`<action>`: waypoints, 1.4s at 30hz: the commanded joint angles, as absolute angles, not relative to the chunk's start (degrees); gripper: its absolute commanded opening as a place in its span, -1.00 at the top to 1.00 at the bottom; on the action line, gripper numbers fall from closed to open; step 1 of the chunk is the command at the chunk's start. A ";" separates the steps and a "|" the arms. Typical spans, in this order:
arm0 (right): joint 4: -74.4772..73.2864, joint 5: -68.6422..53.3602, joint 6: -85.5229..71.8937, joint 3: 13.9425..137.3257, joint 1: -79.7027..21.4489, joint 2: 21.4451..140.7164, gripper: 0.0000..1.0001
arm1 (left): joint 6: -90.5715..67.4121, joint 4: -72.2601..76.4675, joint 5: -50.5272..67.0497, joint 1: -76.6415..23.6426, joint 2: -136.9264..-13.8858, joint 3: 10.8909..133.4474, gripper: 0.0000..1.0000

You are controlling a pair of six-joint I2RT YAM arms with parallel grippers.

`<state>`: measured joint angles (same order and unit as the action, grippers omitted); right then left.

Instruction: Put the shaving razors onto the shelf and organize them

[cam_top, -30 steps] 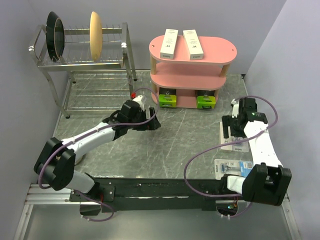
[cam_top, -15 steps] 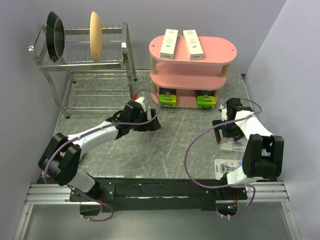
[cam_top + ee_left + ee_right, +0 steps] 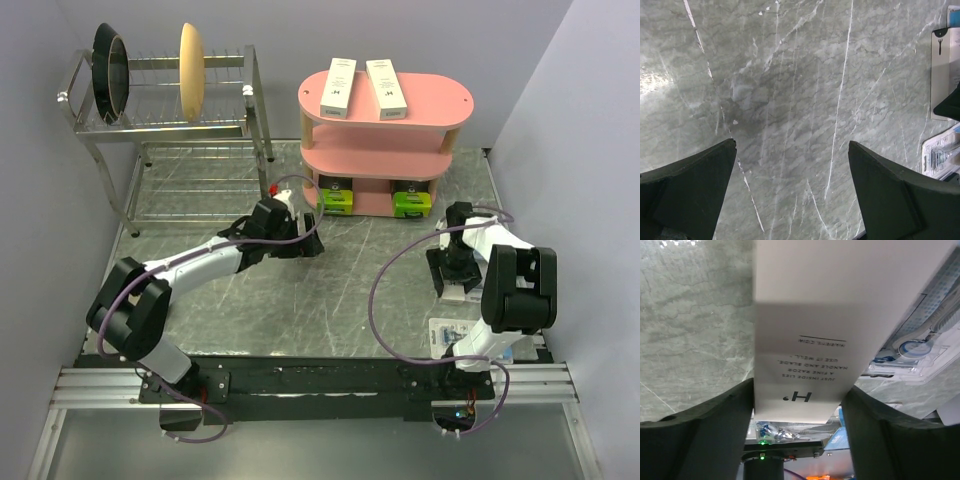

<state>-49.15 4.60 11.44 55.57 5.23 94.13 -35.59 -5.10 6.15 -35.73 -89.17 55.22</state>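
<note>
The tabletop (image 3: 340, 290) is a grey-green stone-pattern slab with thin white veins. Plain pale lavender-grey walls enclose it: a rear wall (image 3: 280, 30), a left wall (image 3: 25, 200) and a right wall (image 3: 590, 120). A two-tier chrome wire dish rack (image 3: 170, 122) stands at the rear left corner. Its upper tier carries black dishes (image 3: 110, 75) and a tan bowl (image 3: 191, 70), all on edge. Aluminium rails (image 3: 100, 385) run along the near edge. Lighting is even; the left wrist view shows one bright glare patch (image 3: 652, 80) on the stone
</note>
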 commanded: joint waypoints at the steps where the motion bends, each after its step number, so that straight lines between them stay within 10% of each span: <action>1: -49.66 5.18 11.25 56.16 5.18 94.65 -0.38 | -35.07 -4.13 5.63 -35.24 -89.65 57.57 -0.99; 5: -49.48 5.10 11.16 56.25 5.36 91.68 0.00 | -34.72 -4.48 5.45 -35.24 -90.17 58.62 -0.99; 20: -64.59 -2.46 14.60 83.91 5.19 68.12 0.13 | -33.31 -5.62 5.27 -37.09 -95.62 67.41 -0.99; 42: -62.24 -6.86 4.66 138.78 -2.90 98.17 0.05 | -31.38 -4.57 4.22 -38.94 -90.70 62.32 -0.99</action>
